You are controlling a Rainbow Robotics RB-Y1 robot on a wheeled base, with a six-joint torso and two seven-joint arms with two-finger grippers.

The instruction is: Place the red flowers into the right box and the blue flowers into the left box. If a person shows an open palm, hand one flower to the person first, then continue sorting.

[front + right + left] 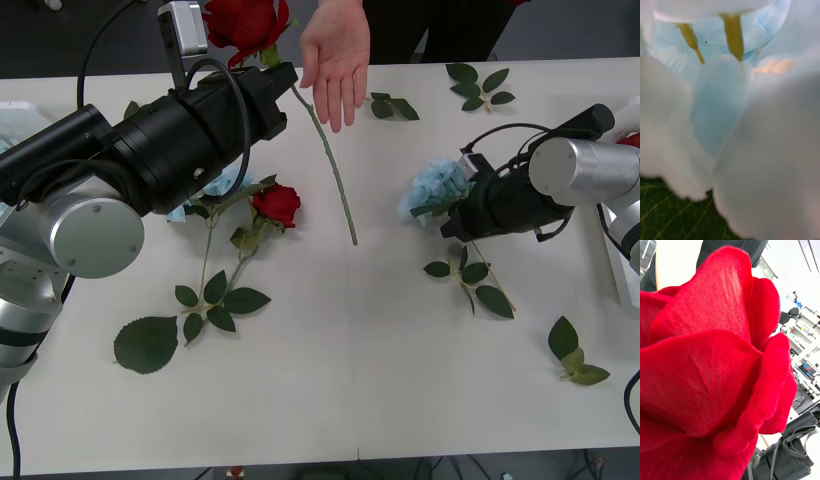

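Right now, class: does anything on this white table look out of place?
Yes. Loose green leaf sprigs lie scattered without blooms, and the left gripper's deep red rose hangs with its long stem trailing beside the person's open palm.

Nothing here can be read: no word, label, brand, number or sign stands on anything in sight. The far-off monitor (807,369) in the left wrist view shows coloured patches on its screen, but they are too small to make out as writing.
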